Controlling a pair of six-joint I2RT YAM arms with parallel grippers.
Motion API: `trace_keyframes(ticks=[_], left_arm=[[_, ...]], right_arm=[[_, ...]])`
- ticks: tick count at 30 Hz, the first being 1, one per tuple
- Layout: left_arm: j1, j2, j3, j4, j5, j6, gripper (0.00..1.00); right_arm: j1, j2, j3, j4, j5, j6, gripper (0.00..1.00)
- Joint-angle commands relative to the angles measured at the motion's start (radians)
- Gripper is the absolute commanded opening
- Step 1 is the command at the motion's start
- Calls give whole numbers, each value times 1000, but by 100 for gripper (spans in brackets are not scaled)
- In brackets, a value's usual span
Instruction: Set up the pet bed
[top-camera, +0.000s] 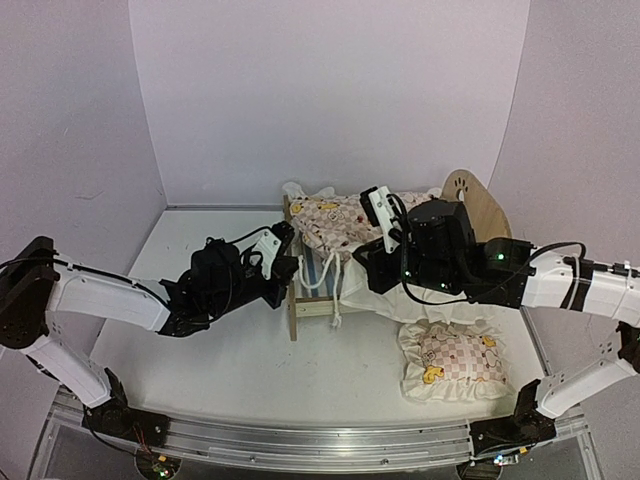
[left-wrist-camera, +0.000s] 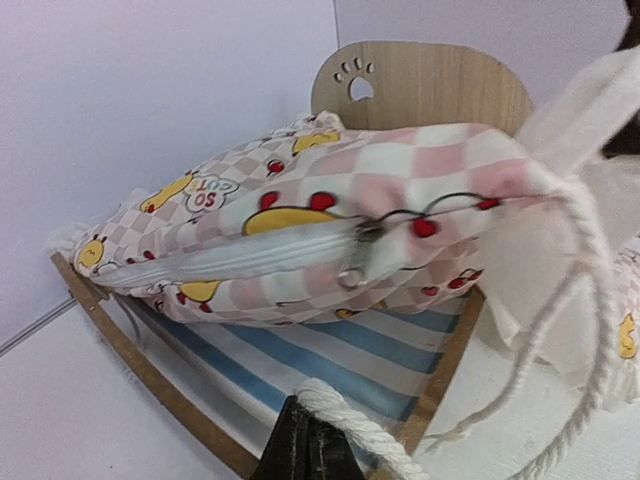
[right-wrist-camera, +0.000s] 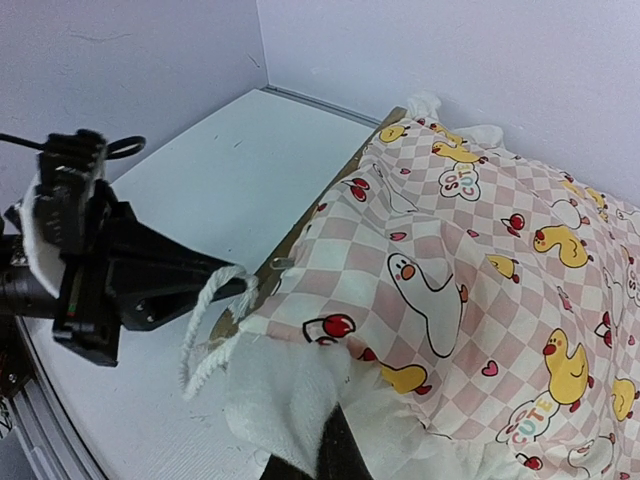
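The pet bed (top-camera: 315, 308) stands mid-table, its paw-print headboard (top-camera: 478, 200) to the right and its blue-and-white striped base (left-wrist-camera: 350, 350) partly bare. The duck-print quilt (top-camera: 335, 222) lies bunched over the bed, lifted at the foot end. My left gripper (top-camera: 290, 268) sits at the footboard. In the left wrist view the left gripper (left-wrist-camera: 305, 412) is shut on a white cord (left-wrist-camera: 350, 425) that runs to the quilt (left-wrist-camera: 300, 220). My right gripper (right-wrist-camera: 335, 435) is shut on the quilt's white fleecy edge (right-wrist-camera: 290, 390), over the bed's near side.
The matching frilled pillow (top-camera: 452, 360) lies on the table in front of the bed, at the right. More white cord loops (top-camera: 325, 272) hang over the bed's near side. White walls close the back and both sides.
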Motion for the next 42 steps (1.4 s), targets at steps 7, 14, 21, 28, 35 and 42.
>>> trace_keyframes(ticks=[7, 14, 21, 28, 35, 42], left_arm=[[74, 104, 85, -72, 143, -46, 0], [84, 121, 108, -78, 143, -74, 0], [109, 110, 91, -98, 114, -98, 0], [109, 75, 66, -127, 96, -98, 18], [109, 21, 11, -129, 64, -139, 40], [110, -88, -59, -135, 35, -161, 50]], right_arm=[[-2, 19, 74, 38, -31, -3, 0], [-2, 58, 118, 50, -48, 24, 0], [-2, 109, 162, 53, -27, 70, 0], [-2, 168, 198, 72, -3, 126, 0], [-1, 217, 231, 87, 48, 152, 0], [-2, 251, 268, 123, 57, 147, 0]])
